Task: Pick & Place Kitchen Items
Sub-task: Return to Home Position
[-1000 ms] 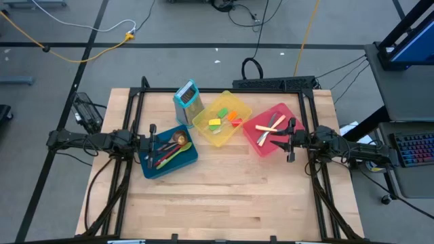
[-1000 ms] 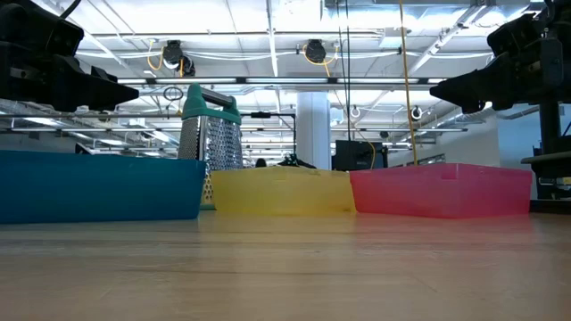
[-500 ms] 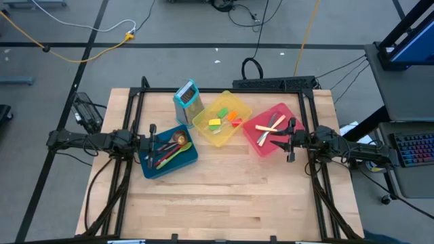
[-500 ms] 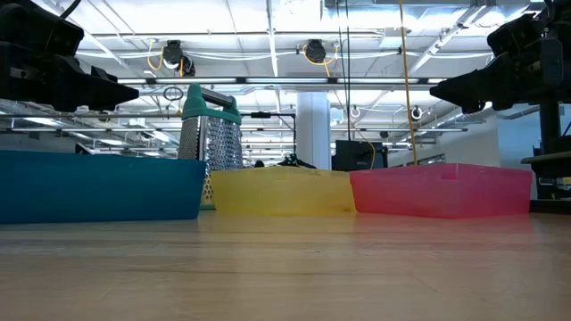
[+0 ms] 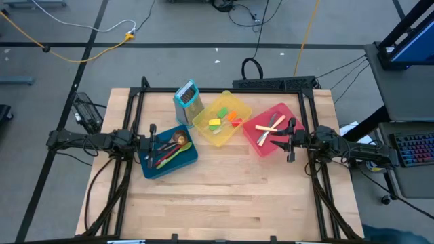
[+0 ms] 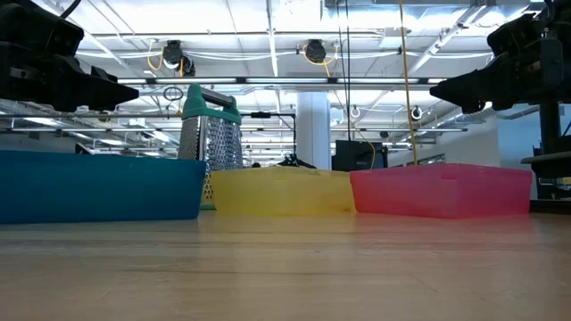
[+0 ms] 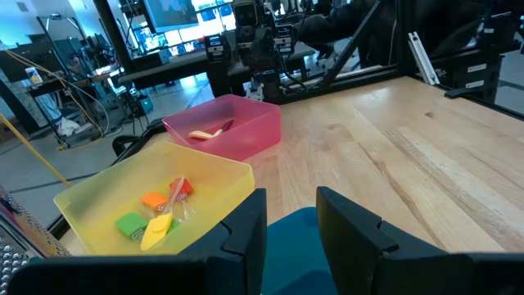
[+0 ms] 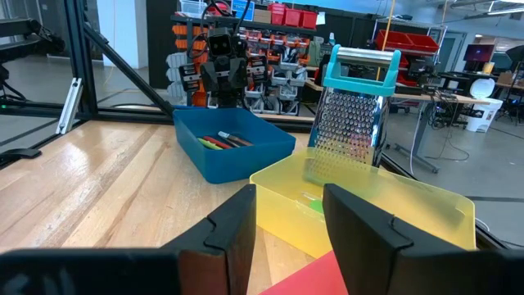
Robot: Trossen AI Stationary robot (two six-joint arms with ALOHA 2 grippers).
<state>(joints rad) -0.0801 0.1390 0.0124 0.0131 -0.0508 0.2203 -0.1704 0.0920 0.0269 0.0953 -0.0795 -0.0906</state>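
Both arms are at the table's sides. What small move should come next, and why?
Probably just settle both arms at rest, with no new pick. The left gripper, by the blue bin, and right gripper, by the red bin, are open and empty. Every utensil I can see lies in a bin: spoons in the blue bin, spatulas in the yellow bin, knives in the red bin.

Two dark slim jointed arms; blocky black fingers, seemingly matte plastic.

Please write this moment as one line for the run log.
left gripper: above blue bin, jaws open, empty | right gripper: above red bin, jaws open, empty | spatulas: in yellow bin
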